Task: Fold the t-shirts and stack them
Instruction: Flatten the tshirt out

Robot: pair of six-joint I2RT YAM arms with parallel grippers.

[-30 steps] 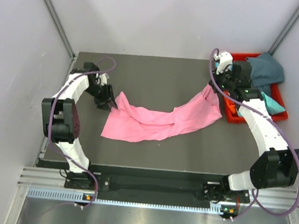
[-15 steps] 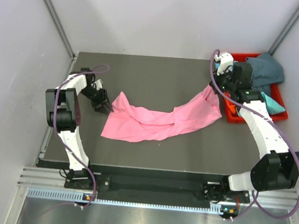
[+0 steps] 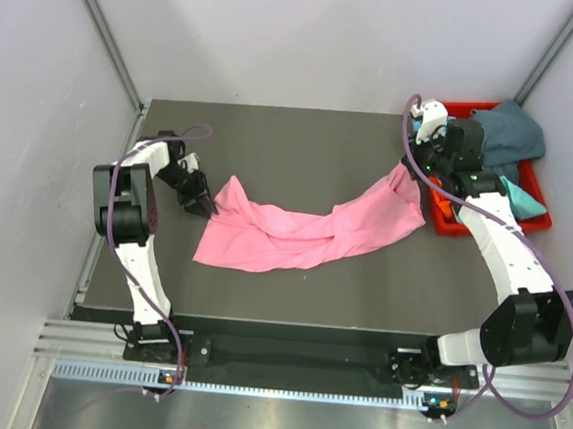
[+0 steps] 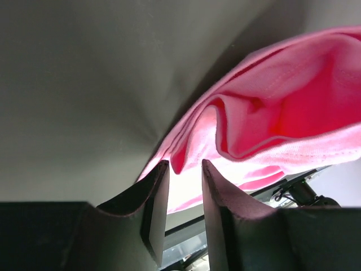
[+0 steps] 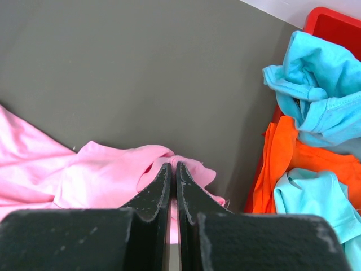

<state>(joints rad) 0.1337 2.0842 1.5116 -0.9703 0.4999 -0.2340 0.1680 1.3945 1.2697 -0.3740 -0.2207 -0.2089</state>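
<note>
A bright pink t-shirt (image 3: 306, 226) lies crumpled in a long band across the dark table (image 3: 303, 146). My left gripper (image 3: 205, 205) sits low at its left corner. In the left wrist view that gripper (image 4: 184, 165) has its jaws a little apart, with a fold of the pink t-shirt (image 4: 271, 113) right at the tips. My right gripper (image 3: 408, 170) is shut on the shirt's right end and holds it raised beside the bin. Pink cloth (image 5: 101, 175) is pinched between the right gripper's (image 5: 173, 165) jaws.
A red bin (image 3: 444, 226) stands at the table's back right corner. It holds a dark teal-grey shirt (image 3: 514, 134), turquoise shirts (image 5: 316, 90) and an orange shirt (image 5: 299, 164). Grey walls close in the table on three sides.
The left arm has come down and its jaws have narrowed at the shirt's left corner. The right arm and the pink t-shirt have not moved.
</note>
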